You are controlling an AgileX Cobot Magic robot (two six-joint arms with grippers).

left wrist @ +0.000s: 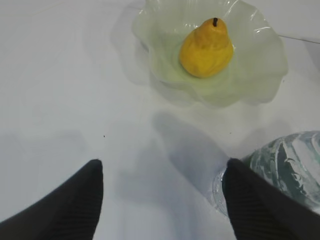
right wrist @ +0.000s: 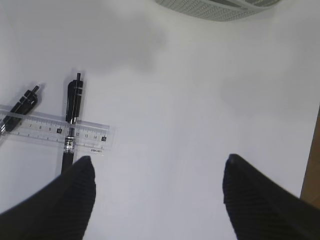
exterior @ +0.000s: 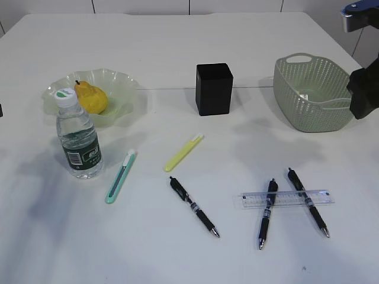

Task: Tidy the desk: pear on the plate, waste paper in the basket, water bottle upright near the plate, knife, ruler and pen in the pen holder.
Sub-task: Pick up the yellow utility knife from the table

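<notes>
Glass plate [exterior: 121, 89], pale green and ruffled, cradles the yellow pear [exterior: 92, 97] on the white desk [exterior: 177, 47]; the clear, ribbed bottle [exterior: 78, 139] with its dark green label, writing unreadable, stands upright beside it. Transparent ruler [exterior: 287, 199] lies across two black pens. Matte black box [exterior: 214, 89] and woven-look basket [exterior: 311, 94] sit behind. Left claw [left wrist: 162, 172] and right claw [right wrist: 157, 167] both gape wide, holding nothing.

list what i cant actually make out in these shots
- Basket contents: exterior view, the near wall hides most of the inside; only a pale scrap shows.
- Pen holder inside: exterior view, its opening is not visible from this angle.
- Water bottle: left wrist view, cut off by the right edge and a fingertip.
- Ruler: right wrist view, left end cut off by the edge.
</notes>
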